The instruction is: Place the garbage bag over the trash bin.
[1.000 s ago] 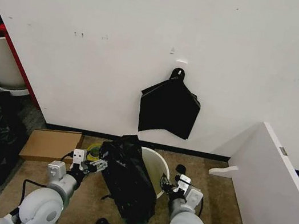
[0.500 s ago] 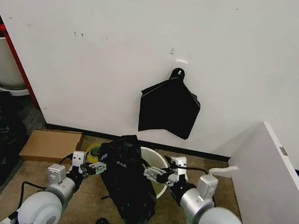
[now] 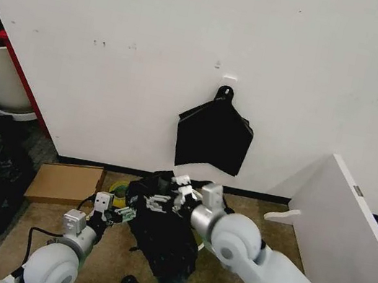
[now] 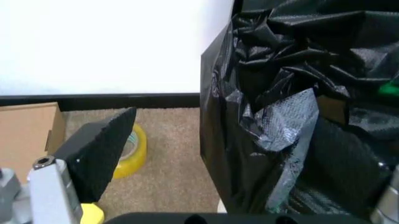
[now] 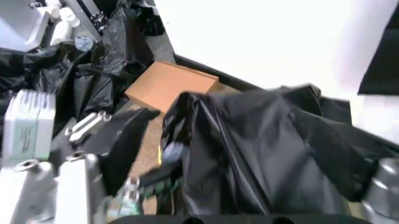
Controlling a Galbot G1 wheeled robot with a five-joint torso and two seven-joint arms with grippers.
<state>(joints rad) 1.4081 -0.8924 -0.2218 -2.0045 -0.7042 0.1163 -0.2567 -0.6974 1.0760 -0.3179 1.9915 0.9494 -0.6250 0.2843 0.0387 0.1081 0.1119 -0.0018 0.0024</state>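
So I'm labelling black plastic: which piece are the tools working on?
The garbage bag draped over the trash bin, between the left tool and right tool; the other black bundle hangs on the wall.

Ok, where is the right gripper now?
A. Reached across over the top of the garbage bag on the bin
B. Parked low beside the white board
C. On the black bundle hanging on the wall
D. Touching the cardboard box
A: in the head view the right gripper sits over the top of the garbage bag, away from board, box and wall.
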